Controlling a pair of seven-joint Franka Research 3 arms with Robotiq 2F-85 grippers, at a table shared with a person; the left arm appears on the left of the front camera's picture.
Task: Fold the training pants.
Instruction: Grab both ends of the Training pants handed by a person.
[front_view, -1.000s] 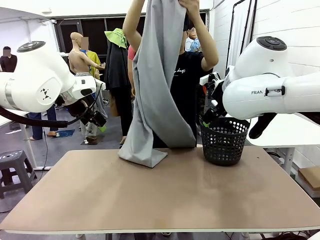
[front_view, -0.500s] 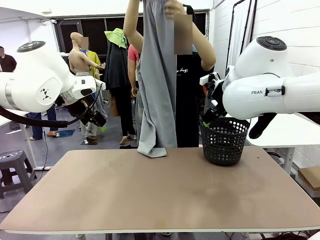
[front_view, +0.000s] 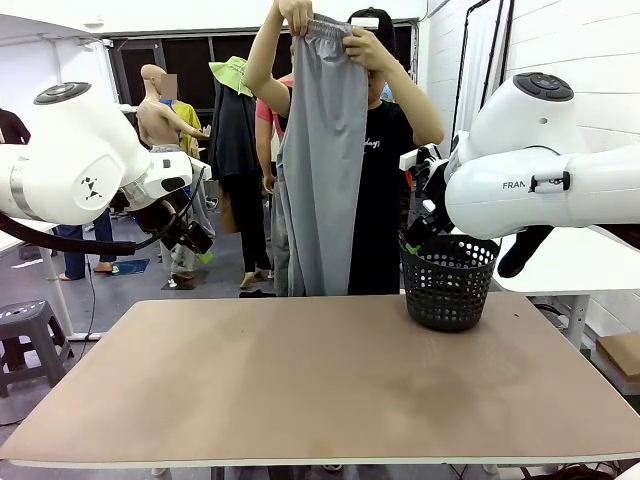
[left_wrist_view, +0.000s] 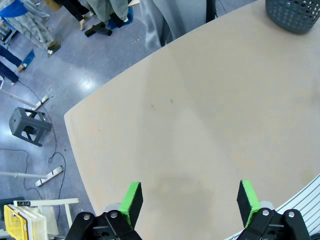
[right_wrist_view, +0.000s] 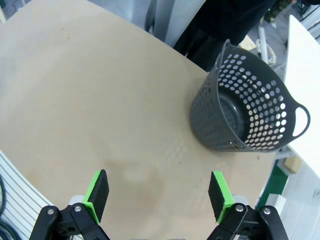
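The plain light grey soft-fabric training pants (front_view: 322, 150) are not on the table. A person at the far side holds them up in the air by the gathered elastic waistband, with one hand (front_view: 296, 14) and the other hand (front_view: 358, 45) close together at the top. The long loose legs hang straight down side by side in front of the person's body. Their lower ends come down to about the far edge of the flat light brown table top (front_view: 300, 400); whether they touch this edge I cannot tell. In the left wrist view the grey cloth (left_wrist_view: 160, 20) hangs just beyond the table's edge, and in the right wrist view the pants (right_wrist_view: 170, 15) are also behind the edge.

The left gripper (left_wrist_view: 189, 197) has its two green pads spread fully wide, with nothing between them. It hangs above the bare table, well apart from the pants. The right gripper (right_wrist_view: 159, 195) is also fully wide and holds nothing; below it is bare table.

A black round plastic mesh basket with handles (front_view: 448, 282) stands upright on the table near the far edge, on the robot's right side, beside the hanging pants but not touching them. In the right wrist view the basket (right_wrist_view: 250, 115) is beyond the fingers.

Both white arms, the left (front_view: 70, 160) and the right (front_view: 540, 170), are raised at the sides of the table.
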